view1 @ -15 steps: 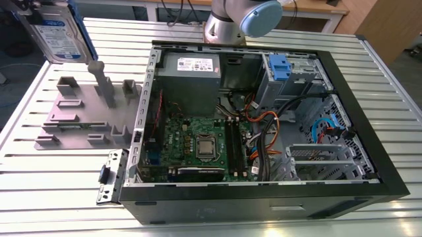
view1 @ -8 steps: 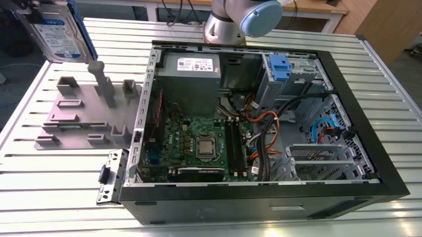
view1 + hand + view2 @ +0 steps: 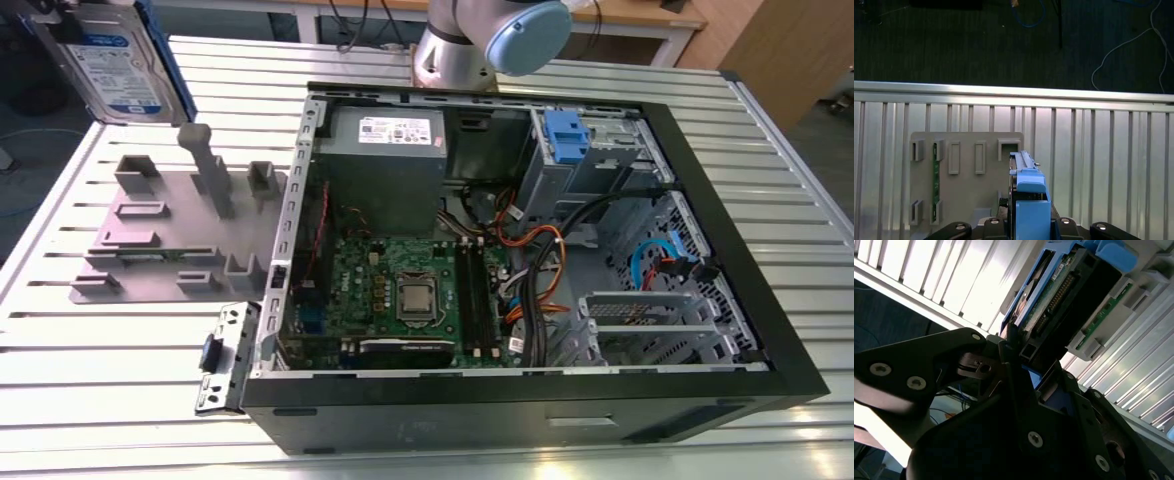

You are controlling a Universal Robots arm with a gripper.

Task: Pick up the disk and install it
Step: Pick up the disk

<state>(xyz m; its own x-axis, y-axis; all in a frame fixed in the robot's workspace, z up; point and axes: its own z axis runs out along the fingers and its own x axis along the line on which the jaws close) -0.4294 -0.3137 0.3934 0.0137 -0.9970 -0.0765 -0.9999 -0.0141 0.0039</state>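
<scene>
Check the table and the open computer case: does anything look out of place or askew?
One thing: a small metal bracket lies slightly askew on the table beside the case corner, and it seems loose. The disk is off the table because the gripper holds it.

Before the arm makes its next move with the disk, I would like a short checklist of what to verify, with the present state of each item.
1. Hold of the gripper on the disk: ok, it clamps the blue frame in the second wrist view.
2. The disk is clear of the grey stand: ok, they are apart in the exterior view.
3. The computer case is open: ok.
4. A free bay: cannot tell; a blue bracket sits in the bay area.
5. The cables are out of the way: cannot tell.
</scene>
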